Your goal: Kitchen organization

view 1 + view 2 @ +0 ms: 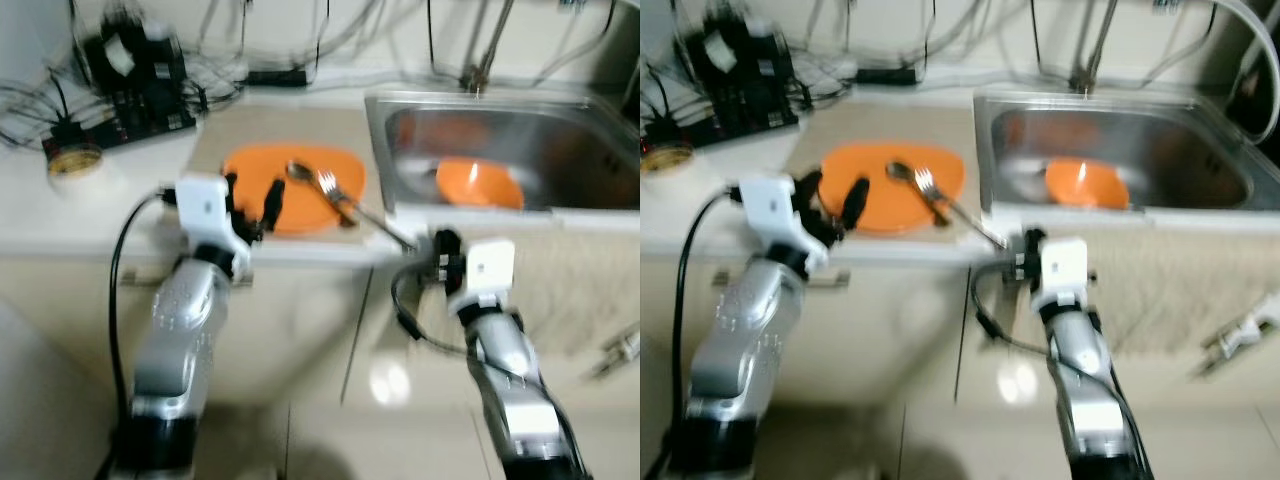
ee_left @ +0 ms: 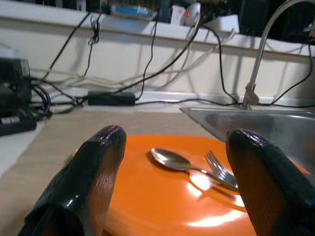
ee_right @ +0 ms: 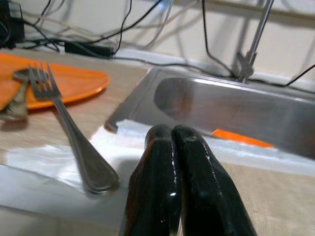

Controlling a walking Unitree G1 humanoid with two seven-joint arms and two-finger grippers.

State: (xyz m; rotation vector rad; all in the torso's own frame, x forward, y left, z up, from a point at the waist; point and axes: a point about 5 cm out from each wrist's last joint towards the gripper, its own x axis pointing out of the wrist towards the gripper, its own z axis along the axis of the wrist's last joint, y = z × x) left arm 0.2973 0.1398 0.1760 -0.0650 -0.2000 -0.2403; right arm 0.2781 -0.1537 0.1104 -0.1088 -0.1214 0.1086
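Note:
An orange plate [image 1: 295,190] lies on the counter left of the steel sink [image 1: 380,150]. On it rest a spoon [image 1: 300,172] and a fork [image 1: 345,200]; the fork's handle [image 3: 83,157] sticks out toward the counter's front edge. An orange bowl [image 1: 478,185] sits inside the sink. My left gripper [image 1: 252,202] is open above the plate's near left rim. Just above the counter edge, my right gripper [image 1: 440,248] is shut and empty, close beside the fork handle's tip.
Black electronics and tangled cables [image 1: 130,70] crowd the back left of the counter, with a small round container [image 1: 72,160] nearby. A faucet [image 1: 485,50] rises behind the sink. A beige towel [image 1: 580,290] hangs over the cabinet front at right, above a tiled floor [image 1: 350,400].

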